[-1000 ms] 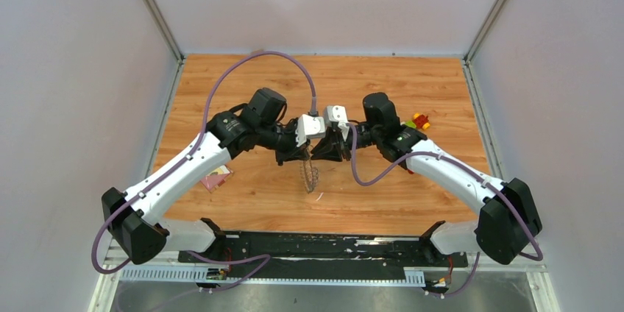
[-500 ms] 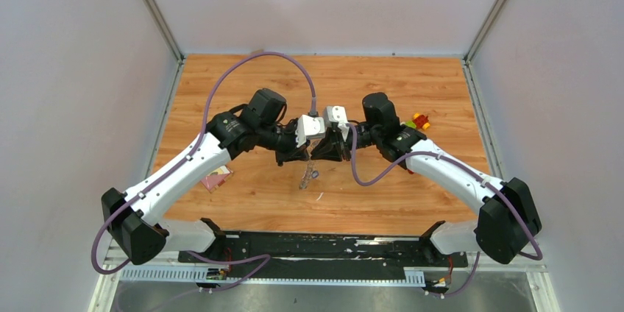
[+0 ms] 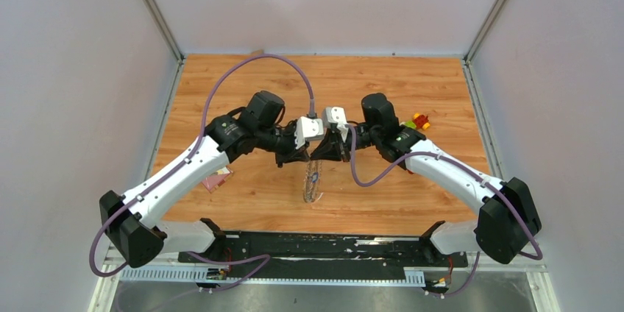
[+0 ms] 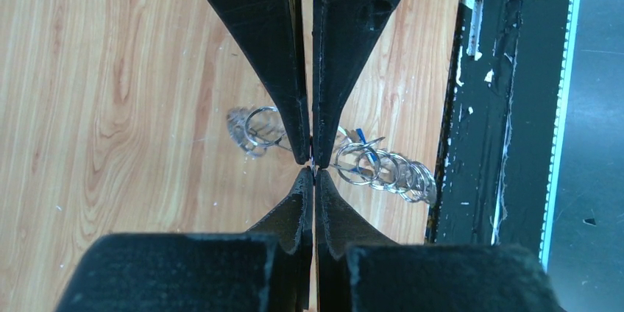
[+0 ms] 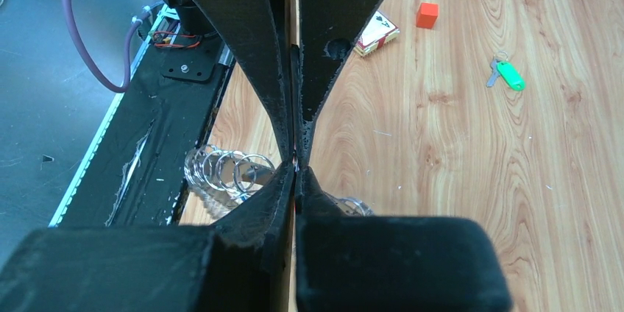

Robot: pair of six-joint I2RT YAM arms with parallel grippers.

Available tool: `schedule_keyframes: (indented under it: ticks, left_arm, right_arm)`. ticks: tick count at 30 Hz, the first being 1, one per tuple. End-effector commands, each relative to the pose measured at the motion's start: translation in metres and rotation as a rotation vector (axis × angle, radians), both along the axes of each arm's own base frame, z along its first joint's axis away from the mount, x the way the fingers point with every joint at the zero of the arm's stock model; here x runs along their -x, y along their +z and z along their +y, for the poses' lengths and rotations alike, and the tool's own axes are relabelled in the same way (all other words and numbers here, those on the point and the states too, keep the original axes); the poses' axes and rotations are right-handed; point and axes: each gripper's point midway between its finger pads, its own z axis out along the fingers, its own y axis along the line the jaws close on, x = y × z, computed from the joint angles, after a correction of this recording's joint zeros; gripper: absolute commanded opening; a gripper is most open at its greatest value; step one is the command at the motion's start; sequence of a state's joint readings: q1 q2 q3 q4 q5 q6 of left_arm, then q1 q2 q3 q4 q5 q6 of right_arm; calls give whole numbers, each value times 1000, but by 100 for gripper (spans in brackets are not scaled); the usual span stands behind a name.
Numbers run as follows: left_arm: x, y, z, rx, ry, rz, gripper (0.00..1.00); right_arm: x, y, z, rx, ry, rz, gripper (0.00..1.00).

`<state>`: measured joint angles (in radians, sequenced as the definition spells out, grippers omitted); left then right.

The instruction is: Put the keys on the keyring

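Note:
Both grippers meet tip to tip above the table's middle, each shut on the keyring (image 3: 313,183). It is a silver ring that hangs below them with several small silver rings strung along it. My left gripper (image 4: 313,168) pinches its thin wire; rings show on both sides of it (image 4: 383,168). A small blue piece (image 4: 362,137) sits among them. My right gripper (image 5: 296,168) pinches the same spot from the opposite side, with rings to its left (image 5: 228,168). A green key (image 5: 508,75) lies loose on the wood.
A red block (image 5: 427,15) and a card pack (image 5: 375,32) lie on the table in the right wrist view. A pink card (image 3: 215,177) lies under the left arm. A red and yellow object (image 3: 419,121) sits behind the right arm. A black rail (image 3: 324,242) runs along the near edge.
The hanging keyring has swung and turned under the grippers, drawing up and then showing broader and lower. The left arm shifted slightly. The left gripper stays shut; the right has just closed.

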<state>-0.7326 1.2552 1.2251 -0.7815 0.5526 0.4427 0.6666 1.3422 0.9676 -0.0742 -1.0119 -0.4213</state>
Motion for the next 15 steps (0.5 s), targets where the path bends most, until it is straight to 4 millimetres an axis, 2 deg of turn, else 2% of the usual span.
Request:
schedule_keyframes:
  ticks: [1,15]
  left_arm:
    - [2,28,-12,114,-33,-63,0]
    - [7,29,-12,151,-53,-83,0]
  right_arm:
    - [6,6,4,-15,38,-19,0]
    - [6,11,3,-29,28,-22,0]
